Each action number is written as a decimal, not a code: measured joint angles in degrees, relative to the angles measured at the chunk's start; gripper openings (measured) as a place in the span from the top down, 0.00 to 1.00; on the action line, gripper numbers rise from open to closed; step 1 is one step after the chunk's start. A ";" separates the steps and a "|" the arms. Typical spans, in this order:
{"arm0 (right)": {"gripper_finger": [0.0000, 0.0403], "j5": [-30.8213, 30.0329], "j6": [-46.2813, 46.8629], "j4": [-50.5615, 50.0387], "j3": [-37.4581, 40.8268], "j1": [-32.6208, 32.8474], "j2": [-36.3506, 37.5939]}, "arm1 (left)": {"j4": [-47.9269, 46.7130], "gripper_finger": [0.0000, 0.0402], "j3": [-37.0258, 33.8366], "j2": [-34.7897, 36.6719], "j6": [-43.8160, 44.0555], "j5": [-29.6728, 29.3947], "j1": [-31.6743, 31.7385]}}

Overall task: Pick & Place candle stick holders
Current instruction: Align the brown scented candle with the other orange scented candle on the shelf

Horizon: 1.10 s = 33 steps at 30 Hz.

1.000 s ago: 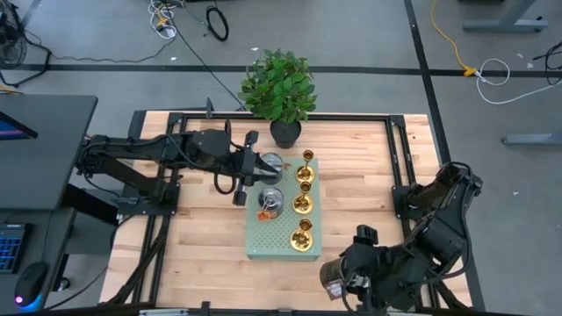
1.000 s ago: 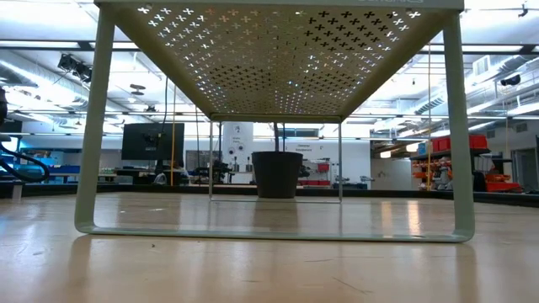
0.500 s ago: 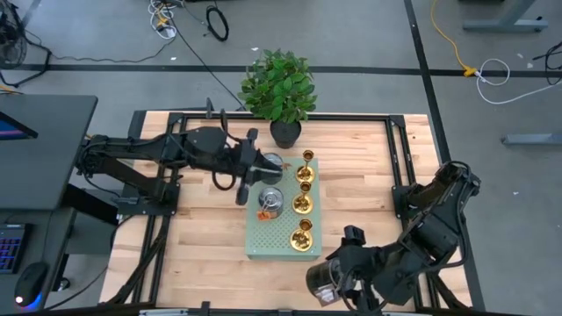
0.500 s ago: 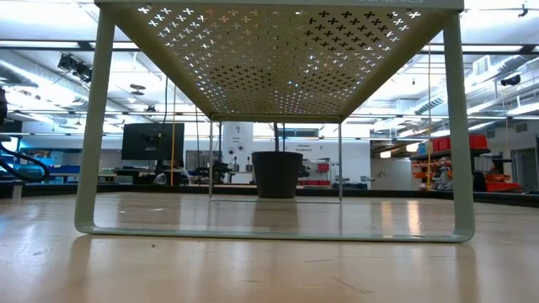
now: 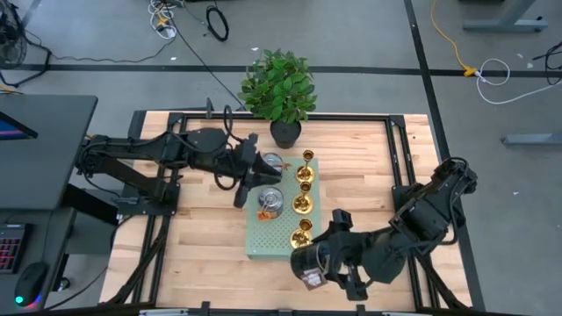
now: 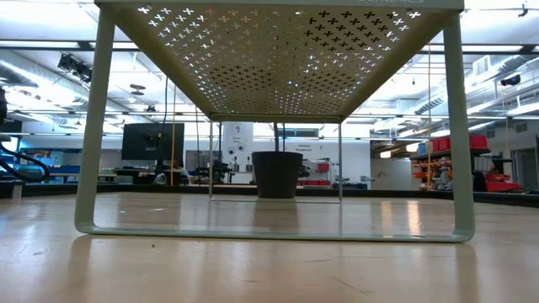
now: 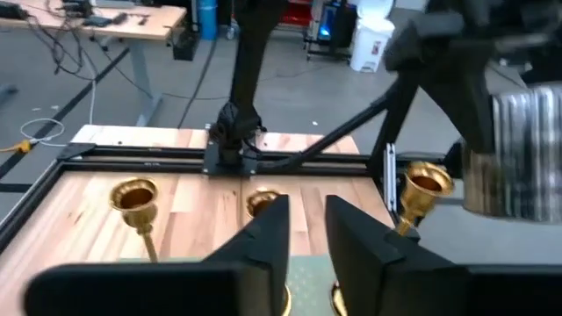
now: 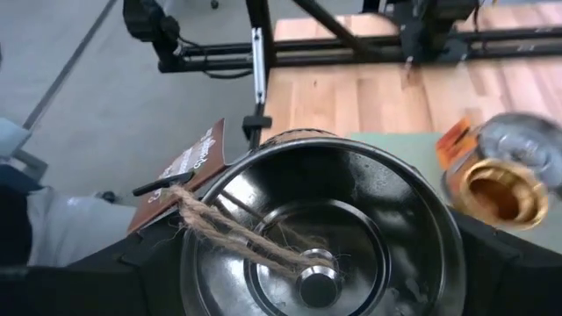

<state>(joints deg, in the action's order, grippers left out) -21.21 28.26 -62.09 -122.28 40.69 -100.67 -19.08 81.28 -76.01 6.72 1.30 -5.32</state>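
The pale green perforated board (image 5: 255, 241) stands mid-table. On it are three gold holders (image 5: 302, 203) in a row and two silver ones, one at the far end (image 5: 274, 161) and one in the middle (image 5: 270, 201). My left gripper (image 5: 260, 167) is beside the far silver holder, its fingers (image 7: 263, 241) a narrow gap apart, with nothing showing between them. My right gripper (image 5: 313, 261) is shut on a third silver holder (image 8: 320, 228) just off the board's near right corner. My right gripper pinches the silver holder's round outer wall (image 8: 204, 204) between its two fingers, one on each side. The holder is lifted clear and lies on its side, its open cup toward the wrist camera. A twine loop (image 8: 237, 237) and a brown tag (image 8: 180, 171) hang from it. I cannot tell whether my left gripper touches the far silver holder.
A black-potted plant (image 5: 279, 88) stands at the table's far edge behind the board. Black frame rails (image 5: 393, 149) run along the table's sides. In the low view the board's legs (image 6: 93, 126) and the pot (image 6: 277, 173) show. Bare wood lies right of the board.
My right gripper has carried the silver holder from the near right toward the table's left and far edge, up to the board's near right corner. My left gripper has edged slightly toward the far silver holder.
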 joint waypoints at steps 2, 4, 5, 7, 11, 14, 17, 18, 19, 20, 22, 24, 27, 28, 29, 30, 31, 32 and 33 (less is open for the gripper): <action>0.15 -0.19 -1.67 0.80 0.00 -0.70 0.11 | -0.06 0.74 0.00 -0.42 -1.31 0.02 -0.80; 0.15 -0.29 -3.45 2.28 0.00 -1.41 0.28 | -0.19 0.66 0.00 -0.74 -1.62 0.04 -1.44; 0.15 -0.27 -4.31 2.92 0.00 -1.73 0.37 | -0.18 0.62 0.00 -0.93 -1.37 0.15 -1.67; 0.15 -0.40 -5.98 4.18 0.00 -2.38 0.58 | 0.54 0.52 0.00 -1.23 -0.39 0.01 -2.01; 0.15 -0.53 -7.85 5.03 0.00 -3.32 0.73 | 0.90 0.33 0.02 -2.01 3.20 -0.13 -2.86; 0.15 -0.55 -8.42 5.44 0.00 -3.78 0.94 | 0.70 0.20 -0.02 -2.12 4.66 -0.17 -3.84; 0.15 -1.34 -9.61 6.17 0.00 -4.03 1.40 | 0.41 0.10 0.00 -2.40 3.98 -0.18 -5.12; 0.15 -1.58 -10.19 6.28 0.00 -4.05 1.47 | 0.19 0.07 0.00 -2.45 3.24 -0.27 -5.61; 0.15 -1.97 -10.70 6.38 0.00 -4.24 1.51 | 0.23 0.05 0.00 -2.44 2.92 -0.32 -6.18; 0.15 -2.16 -11.22 6.79 0.00 -4.44 1.53 | 0.32 0.03 0.00 -2.40 2.41 -0.37 -6.72; 0.15 -2.06 -11.64 7.33 0.00 -4.80 1.72 | 0.31 0.01 0.00 -2.36 1.60 -0.90 -7.82; 0.15 -3.18 -12.07 7.32 0.00 -5.32 1.88 | 0.31 0.01 0.00 -2.36 1.60 -1.44 -9.07; 0.15 -4.54 -13.16 7.48 0.01 -6.11 1.93 | 0.42 0.02 0.00 -2.36 1.15 -1.60 -11.08; 0.15 -4.79 -13.50 8.06 0.04 -6.43 1.93 | 0.37 0.02 0.00 -2.36 0.43 -1.69 -11.67; 0.16 -4.88 -13.99 9.06 0.04 -6.80 1.97 | 0.37 0.02 0.00 -2.38 -0.04 -1.74 -12.27; 0.15 -4.84 -14.51 10.04 0.04 -7.11 2.02 | 0.43 0.01 0.00 -2.36 -0.34 -1.99 -12.82; 0.16 -4.93 -15.25 10.70 0.04 -7.39 2.11 | 0.47 0.01 0.00 -2.36 -0.40 -2.70 -13.32; 0.16 -4.88 -15.82 11.09 0.04 -7.68 2.17 | 0.40 0.01 0.00 -2.36 -0.44 -3.34 -13.85; 0.15 -4.81 -16.44 11.80 0.04 -7.89 2.19 | 0.32 0.01 0.00 -2.38 -0.54 -4.24 -14.32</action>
<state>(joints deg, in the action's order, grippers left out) -26.02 11.82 -50.29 -122.23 32.81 -98.48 -18.76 81.28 -78.39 6.18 -2.94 -19.64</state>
